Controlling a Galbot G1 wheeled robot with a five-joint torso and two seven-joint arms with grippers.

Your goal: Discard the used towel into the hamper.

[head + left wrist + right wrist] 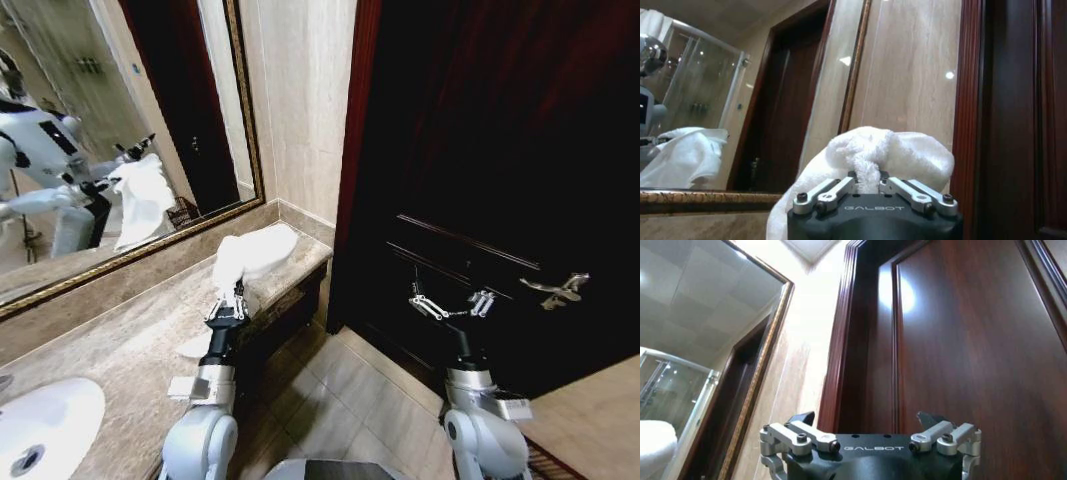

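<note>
The used towel [255, 255] is white and hangs from my left gripper over the far end of the marble counter [130, 340]. My left gripper [232, 296] is shut on a fold of it well above the counter top. In the left wrist view the towel [890, 150] bulges up between the closed fingers of the left gripper [867, 184]. My right gripper [450, 305] hangs open and holds nothing, out in front of the dark door. The right wrist view shows the right gripper [867, 421] with its jaws spread wide. What looks like the hamper shows in the mirror.
A gold-framed mirror [110, 150] runs along the wall behind the counter and reflects the robot and towel. A white sink basin [40, 425] sits at the counter's near left. The dark wooden door [500, 150] with a metal handle [555, 288] stands to the right. Tiled floor [350, 400] lies between.
</note>
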